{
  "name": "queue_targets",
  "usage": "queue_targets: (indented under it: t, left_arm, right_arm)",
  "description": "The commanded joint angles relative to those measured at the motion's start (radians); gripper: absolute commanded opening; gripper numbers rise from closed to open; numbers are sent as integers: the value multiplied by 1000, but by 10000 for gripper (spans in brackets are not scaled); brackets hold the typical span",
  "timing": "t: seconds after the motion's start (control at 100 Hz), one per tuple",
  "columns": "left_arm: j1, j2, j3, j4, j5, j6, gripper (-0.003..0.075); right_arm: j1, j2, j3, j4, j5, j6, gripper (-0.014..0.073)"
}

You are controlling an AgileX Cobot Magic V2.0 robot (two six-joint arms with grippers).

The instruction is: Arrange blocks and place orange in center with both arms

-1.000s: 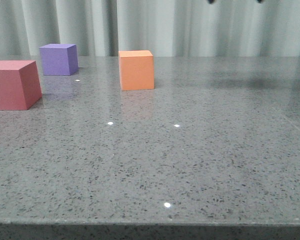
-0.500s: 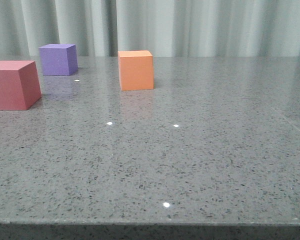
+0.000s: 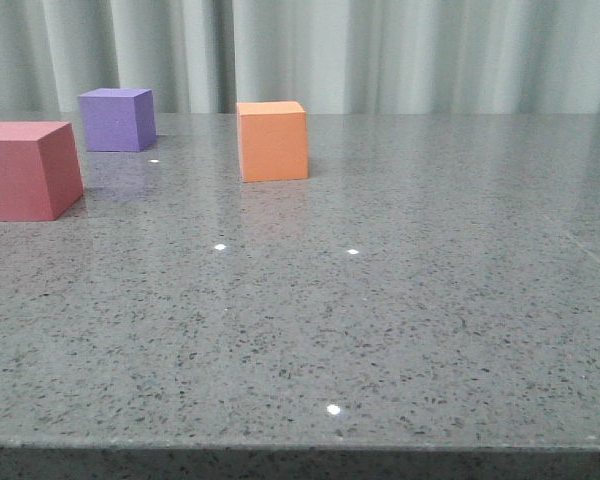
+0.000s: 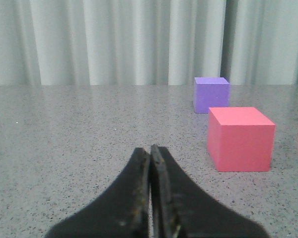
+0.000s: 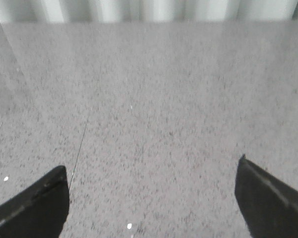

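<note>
Orange cube (image 3: pixel 273 140) stands apart – left gripper (image 4: pixel 150 151) closed, right gripper (image 5: pixel 151 171) spread.

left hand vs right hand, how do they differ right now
The left hand is shut, its fingers pressed together with only a thin seam between them; the right hand is open, its fingers far apart at the edges of its wrist view. The left hand faces the red cube and purple cube; the right hand faces only bare table. Both are black, empty and above the table.
</note>
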Motion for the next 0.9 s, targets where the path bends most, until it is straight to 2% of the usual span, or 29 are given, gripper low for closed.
queue_targets:
  t: [0.0, 0.23, 0.3, 0.39, 0.57, 0.64, 0.67, 0.89]
  left_arm:
    - [0, -36, 42, -1, -78, -3, -20]
    - [0, -36, 42, -1, -78, -3, -20]
    - [0, -36, 42, -1, -78, -3, -20]
    - [0, -36, 42, -1, -78, -3, -20]
    - [0, -36, 42, -1, -78, -3, -20]
    - [0, -36, 42, -1, -78, -3, -20]
    - [0, -36, 42, -1, -78, -3, -20]
    - [0, -36, 42, -1, -78, -3, -20]
  right_arm:
    - [-8, -6, 9, -25, -178, -9, 663]
    - [-8, -4, 23, -25, -216, -9, 661]
    - [-8, -4, 23, -25, -216, -9, 622]
    - [-8, -4, 23, -25, -215, -9, 495]
    - [-8, -4, 23, -25, -215, -9, 76]
    - [-8, -4, 23, -25, -214, -9, -52]
    - [-8, -4, 23, -24, -214, -9, -74]
    - [-8, -4, 23, -24, -214, -9, -69]
